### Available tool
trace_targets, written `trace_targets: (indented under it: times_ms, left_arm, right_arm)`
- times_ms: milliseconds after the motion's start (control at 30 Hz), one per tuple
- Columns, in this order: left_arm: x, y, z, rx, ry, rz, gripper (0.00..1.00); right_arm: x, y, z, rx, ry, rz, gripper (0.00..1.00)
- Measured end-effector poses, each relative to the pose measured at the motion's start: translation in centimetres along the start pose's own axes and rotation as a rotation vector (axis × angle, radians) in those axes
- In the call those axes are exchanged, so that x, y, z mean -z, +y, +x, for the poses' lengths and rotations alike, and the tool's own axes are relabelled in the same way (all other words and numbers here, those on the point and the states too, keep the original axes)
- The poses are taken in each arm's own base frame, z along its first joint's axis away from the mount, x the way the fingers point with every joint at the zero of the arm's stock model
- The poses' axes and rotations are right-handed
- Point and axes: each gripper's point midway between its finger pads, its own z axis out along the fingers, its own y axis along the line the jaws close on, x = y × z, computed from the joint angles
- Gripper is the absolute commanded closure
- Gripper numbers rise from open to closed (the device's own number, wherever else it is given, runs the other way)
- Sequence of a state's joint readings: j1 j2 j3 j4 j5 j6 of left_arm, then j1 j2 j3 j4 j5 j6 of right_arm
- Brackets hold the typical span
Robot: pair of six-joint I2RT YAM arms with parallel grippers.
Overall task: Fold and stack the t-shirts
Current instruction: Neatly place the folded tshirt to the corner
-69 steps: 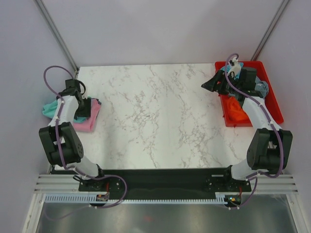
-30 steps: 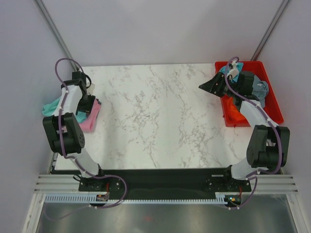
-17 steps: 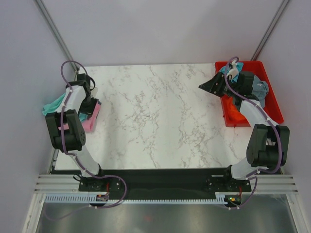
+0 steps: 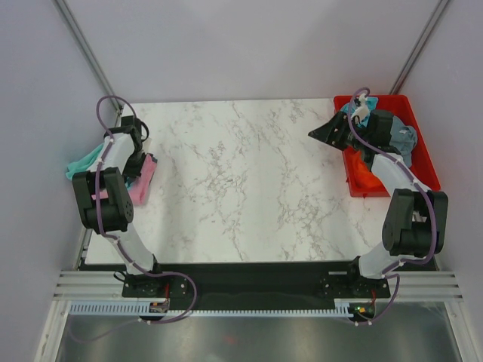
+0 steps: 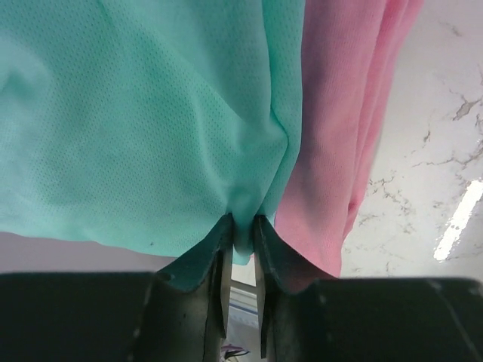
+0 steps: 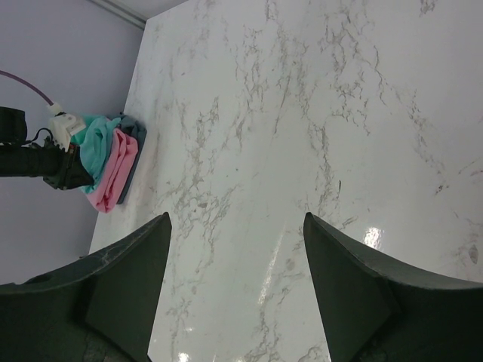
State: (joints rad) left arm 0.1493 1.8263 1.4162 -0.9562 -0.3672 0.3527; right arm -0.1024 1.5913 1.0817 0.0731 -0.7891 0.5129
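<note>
Item: teal-green t-shirt point(image 5: 136, 113), lying on the pink t-shirt point(image 5: 332, 151) at the desk's point(image 5: 438, 151) left edge. It is clamped at a fold by the left fingers point(image 5: 204, 264).
Handling: to be laid square and released last.
Right fingers point(image 6: 113, 294): held apart, empty.
Nearby: orange t-shirt point(image 4: 364, 175), apparently unfolded, in the red tray point(image 4: 423, 151). No obstruction is seen.

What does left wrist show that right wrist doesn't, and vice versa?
Left wrist only: the left gripper shut on a pinched fold of the teal-green t-shirt, with the fabric weave up close. Right wrist only: the right gripper open and empty, the wide spread of the marble table, and a grey layer under the stack, too small to identify. Both: the teal-green t-shirt lying against the pink t-shirt, on marble.
</note>
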Motion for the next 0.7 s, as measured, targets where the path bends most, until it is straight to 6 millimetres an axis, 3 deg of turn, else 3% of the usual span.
trace_targets:
  times_ms: [67,233,267,467,700]
  left_arm:
    - [0.0,0.0,0.0,0.000,-0.001,0.000,0.85]
    - [-0.3,-0.2,0.2,-0.004,0.006,0.003,0.90]
    - [-0.3,-0.3,0.3,-0.005,0.008,0.004,0.98]
    - [-0.3,-0.6,0.7,-0.011,0.011,0.013,0.98]
    - [1.6,-2.0,0.5,-0.055,-0.035,0.011,0.98]
  right_arm:
    - [0.0,0.0,0.0,0.001,-0.001,-0.001,0.21]
    - [0.0,0.0,-0.1,-0.005,-0.002,-0.001,0.21]
    - [0.0,0.1,-0.1,-0.004,-0.004,-0.003,0.21]
    - [-0.1,0.4,-0.7,0.001,-0.023,-0.014,0.21]
    - [-0.2,0.6,-0.9,-0.008,-0.030,-0.022,0.21]
